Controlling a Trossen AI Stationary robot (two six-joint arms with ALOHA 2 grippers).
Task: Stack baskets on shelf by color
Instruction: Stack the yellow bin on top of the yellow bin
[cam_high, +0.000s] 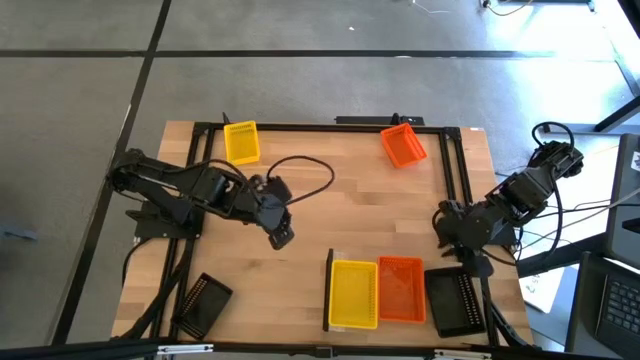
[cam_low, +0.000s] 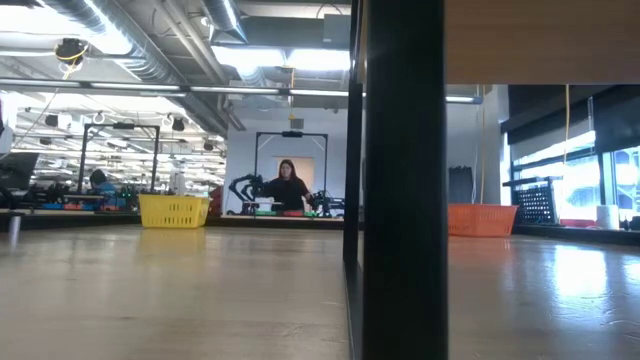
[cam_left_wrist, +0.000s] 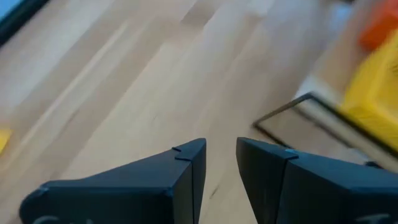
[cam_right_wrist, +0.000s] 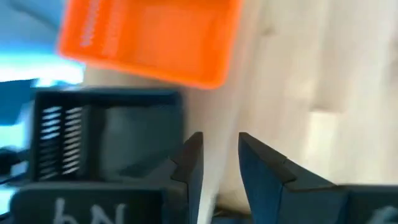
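Over bare table (cam_high: 330, 200), left hand (cam_high: 281, 237) hovers empty, fingers (cam_left_wrist: 186, 168) nearly closed.

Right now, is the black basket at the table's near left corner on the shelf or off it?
Off. The black basket lies on the bare tabletop, apart from the shelf holding yellow, orange and black baskets.

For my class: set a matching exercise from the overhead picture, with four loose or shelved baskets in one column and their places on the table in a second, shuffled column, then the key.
Things:
1. loose yellow basket
2. loose orange basket
3. black basket off the shelf
4. yellow basket on the shelf

Places:
A. near edge, left corner
B. far edge, right of middle
C. far edge, left of middle
D. near edge, beside an orange basket

Pairs: 1-C, 2-B, 3-A, 4-D
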